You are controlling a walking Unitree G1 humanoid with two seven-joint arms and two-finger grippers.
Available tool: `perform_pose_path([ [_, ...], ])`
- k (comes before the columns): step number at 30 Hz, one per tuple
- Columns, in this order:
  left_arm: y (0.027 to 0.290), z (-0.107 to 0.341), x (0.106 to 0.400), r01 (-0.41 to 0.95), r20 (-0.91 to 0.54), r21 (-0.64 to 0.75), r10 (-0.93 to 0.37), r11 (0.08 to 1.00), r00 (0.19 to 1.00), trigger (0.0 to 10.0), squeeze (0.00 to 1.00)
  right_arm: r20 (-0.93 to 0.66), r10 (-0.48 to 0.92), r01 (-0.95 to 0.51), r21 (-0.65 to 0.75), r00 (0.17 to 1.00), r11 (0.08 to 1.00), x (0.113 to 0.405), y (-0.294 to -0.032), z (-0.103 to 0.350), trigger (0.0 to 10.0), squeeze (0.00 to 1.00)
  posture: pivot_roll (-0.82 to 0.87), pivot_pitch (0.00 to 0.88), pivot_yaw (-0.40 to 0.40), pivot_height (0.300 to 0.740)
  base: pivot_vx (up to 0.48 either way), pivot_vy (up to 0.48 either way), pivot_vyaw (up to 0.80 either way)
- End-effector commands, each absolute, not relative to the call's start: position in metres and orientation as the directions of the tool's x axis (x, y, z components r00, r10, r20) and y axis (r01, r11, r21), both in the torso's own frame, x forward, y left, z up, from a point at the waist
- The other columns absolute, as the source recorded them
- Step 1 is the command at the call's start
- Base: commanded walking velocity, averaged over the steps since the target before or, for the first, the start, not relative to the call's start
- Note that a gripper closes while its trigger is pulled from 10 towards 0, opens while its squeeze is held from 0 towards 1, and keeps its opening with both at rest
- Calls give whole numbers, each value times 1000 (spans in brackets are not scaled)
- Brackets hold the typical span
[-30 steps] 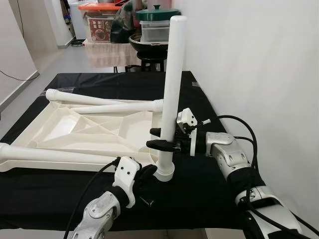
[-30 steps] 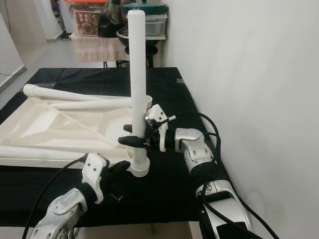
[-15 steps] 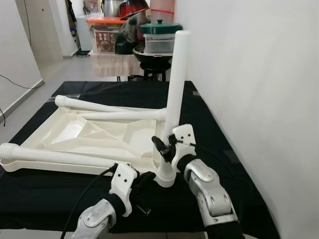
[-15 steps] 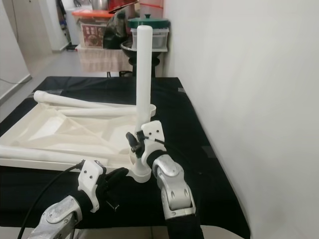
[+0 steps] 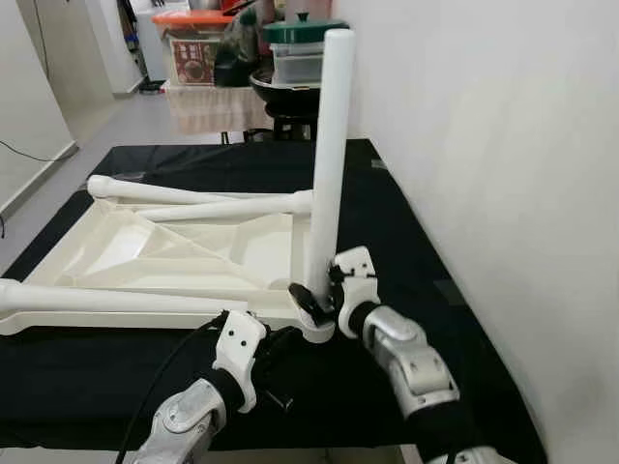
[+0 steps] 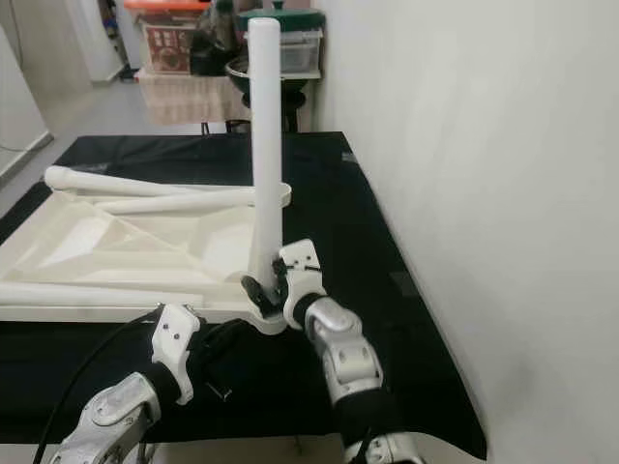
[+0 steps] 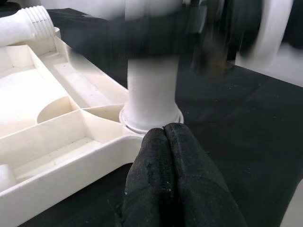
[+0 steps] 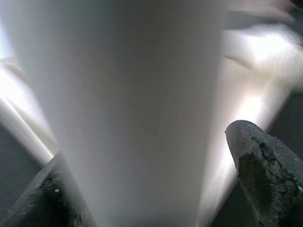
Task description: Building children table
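Left eye view shows a white plastic tabletop [image 5: 174, 256] lying upside down on a desk [image 5: 406, 232] covered with black cloth. One white leg [image 5: 327, 164] stands upright in the corner socket of the tabletop that is nearest to the robot. Three more legs [image 5: 193, 208] lie on the tabletop.

The right end effector [image 5: 324, 302] is at the lower part of the upright leg, and its two black fingers [image 8: 265, 175] stand on both sides of the leg, open around it. The left end effector [image 7: 173, 156] is above the desk just before the same corner, with its fingers pressed together and holding nothing.
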State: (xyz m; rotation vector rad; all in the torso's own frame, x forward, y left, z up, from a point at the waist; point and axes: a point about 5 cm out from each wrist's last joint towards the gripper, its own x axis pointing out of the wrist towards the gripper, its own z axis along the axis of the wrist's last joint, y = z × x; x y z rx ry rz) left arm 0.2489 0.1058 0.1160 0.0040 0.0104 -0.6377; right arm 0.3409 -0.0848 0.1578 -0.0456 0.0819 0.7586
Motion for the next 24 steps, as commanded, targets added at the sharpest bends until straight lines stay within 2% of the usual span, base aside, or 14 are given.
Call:
perform_pose_path([
  [1, 105, 112, 249, 593, -28, -14, -593, 805, 805, 10000, 0, -39, 799, -800, -46, 600, 598, 341, -83, 171, 10000, 0, 57, 0, -39, 740, 0, 0, 0],
  [3, 105, 112, 250, 593, -27, -15, -593, 805, 805, 10000, 0, -61, 842, -844, -71, 535, 531, 344, -89, 173, 10000, 0, 56, 0, -40, 740, 0, 0, 0],
  [5, 105, 112, 250, 593, -27, -15, -593, 805, 805, 10000, 0, -61, 842, -844, -71, 535, 531, 344, -89, 173, 10000, 0, 56, 0, -40, 740, 0, 0, 0],
  [7, 105, 112, 250, 593, -26, -16, -593, 805, 805, 10000, 0, -105, 884, -890, -88, 455, 448, 349, -94, 173, 10000, 0, 62, 0, -42, 740, 0, 0, 0],
  [9, 104, 112, 250, 593, -26, -18, -593, 805, 805, 10000, 0, -123, 903, -911, -82, 412, 405, 353, -97, 173, 10000, 0, 63, 0, -42, 740, 0, 0, 0],
  [11, 104, 112, 250, 592, -26, -18, -593, 805, 805, 10000, 0, -126, 907, -915, -76, 402, 396, 355, -98, 174, 10000, 0, 63, 0, -42, 740, 0, 0, 0],
  [12, 104, 112, 250, 592, -26, -19, -593, 806, 805, 10000, 0, -123, 910, -919, -61, 395, 390, 357, -99, 174, 0, 0, 65, 0, -41, 740, 0, 0, 0],
  [18, 105, 112, 250, 593, -27, -21, -593, 805, 805, 10000, 0, -106, 925, -931, -44, 365, 363, 356, -103, 175, 0, 0, 60, 0, -36, 740, 0, 0, 0],
  [24, 105, 112, 249, 593, -27, -24, -594, 805, 804, 10000, 0, -96, 933, -937, -56, 348, 344, 344, -109, 170, 0, 0, 54, 0, -33, 740, 0, 0, 0],
])
